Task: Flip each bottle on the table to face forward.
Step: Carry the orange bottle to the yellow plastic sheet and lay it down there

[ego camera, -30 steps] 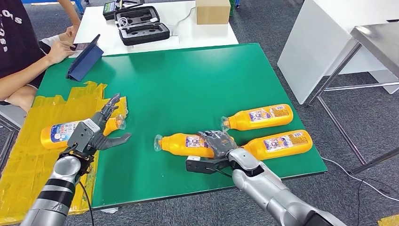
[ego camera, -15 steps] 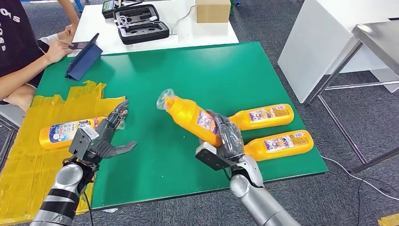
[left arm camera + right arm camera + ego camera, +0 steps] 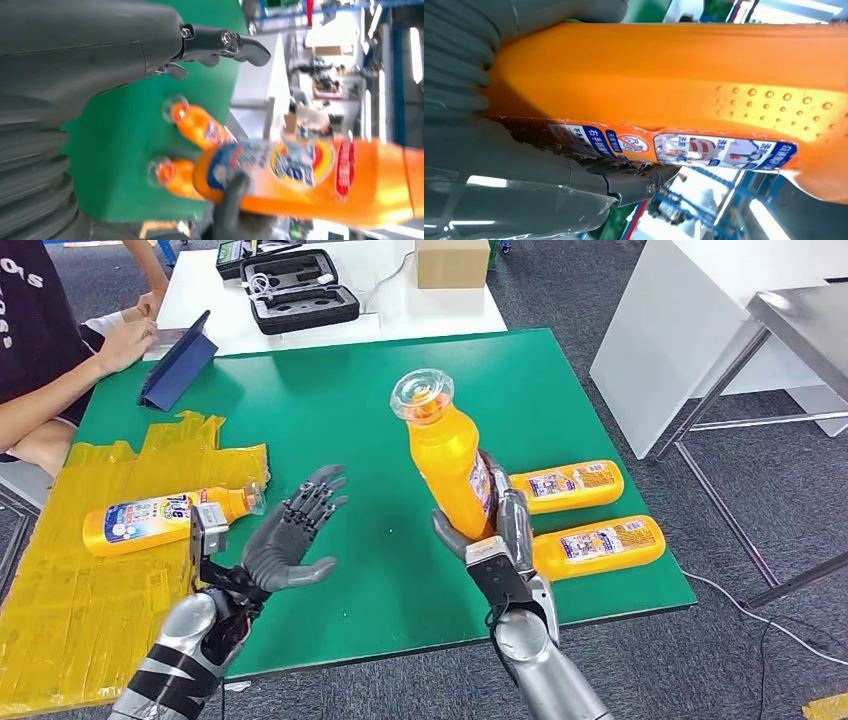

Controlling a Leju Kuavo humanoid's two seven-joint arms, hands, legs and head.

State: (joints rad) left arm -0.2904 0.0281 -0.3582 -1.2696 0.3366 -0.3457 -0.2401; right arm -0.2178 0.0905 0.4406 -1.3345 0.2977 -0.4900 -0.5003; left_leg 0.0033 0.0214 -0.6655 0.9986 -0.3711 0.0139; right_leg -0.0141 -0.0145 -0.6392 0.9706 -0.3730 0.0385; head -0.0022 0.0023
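We judged the orange bottle (image 3: 452, 465), gripped low by our right hand (image 3: 497, 530), light, rigid and slippery-labelled, best held mid-body; our left hand (image 3: 285, 538) was spread, empty.

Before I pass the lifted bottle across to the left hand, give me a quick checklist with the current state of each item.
1. Right hand grips the lifted bottle: ok.
2. Bottle clear of the green table, cap up: ok.
3. Left hand open, palm toward the bottle: ok.
4. Hands close enough to hand over: not ok, a gap remains.
5. Grip firmness: cannot tell.
6. Two bottles lie beside the right hand, apart from it: ok.
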